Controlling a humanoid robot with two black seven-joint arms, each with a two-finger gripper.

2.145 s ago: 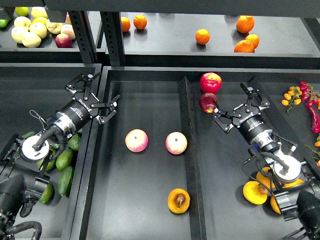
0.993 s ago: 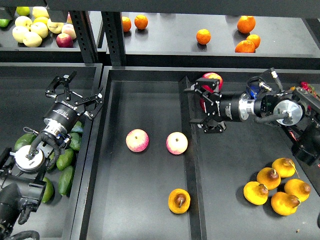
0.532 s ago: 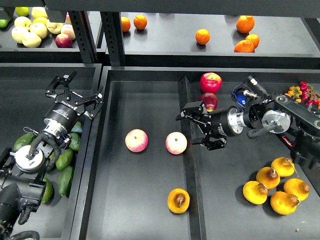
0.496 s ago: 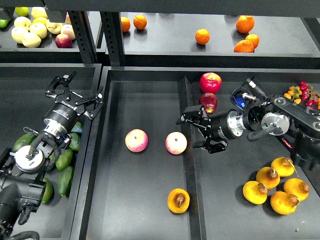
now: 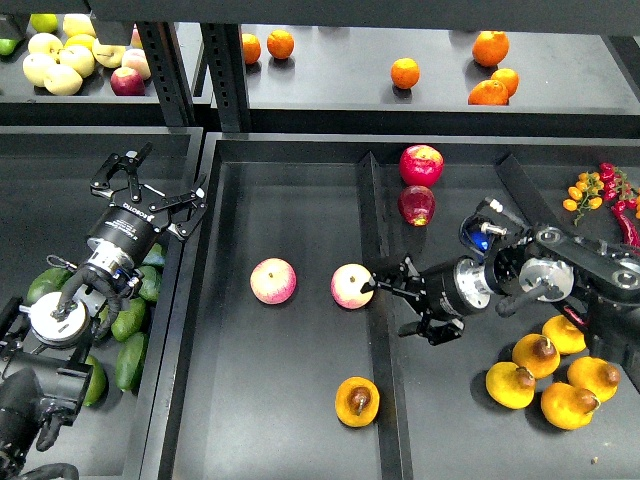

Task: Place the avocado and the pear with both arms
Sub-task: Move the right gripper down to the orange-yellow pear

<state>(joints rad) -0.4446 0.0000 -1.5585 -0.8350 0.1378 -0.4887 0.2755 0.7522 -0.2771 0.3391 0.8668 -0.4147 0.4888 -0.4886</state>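
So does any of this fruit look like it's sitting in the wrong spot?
One pear lies alone in the middle tray beside two pink apples, apart from the other pears heaped in the right tray. It looks stray.

1. Mostly black, both arms built of matte cylindrical segments.
2. Left gripper: two thin black fingers of open linkage bars, splayed; small white lettering on the barrel behind.
3. Silver ring behind that barrel, then a round silver joint cap nearer the left edge, with black cables looping beside it.
4. Right gripper: black fingers on a barrel with a silver band.
5. Right arm: round silver joint cap, blue-lit connector with a small white plug, thin red wire close by.
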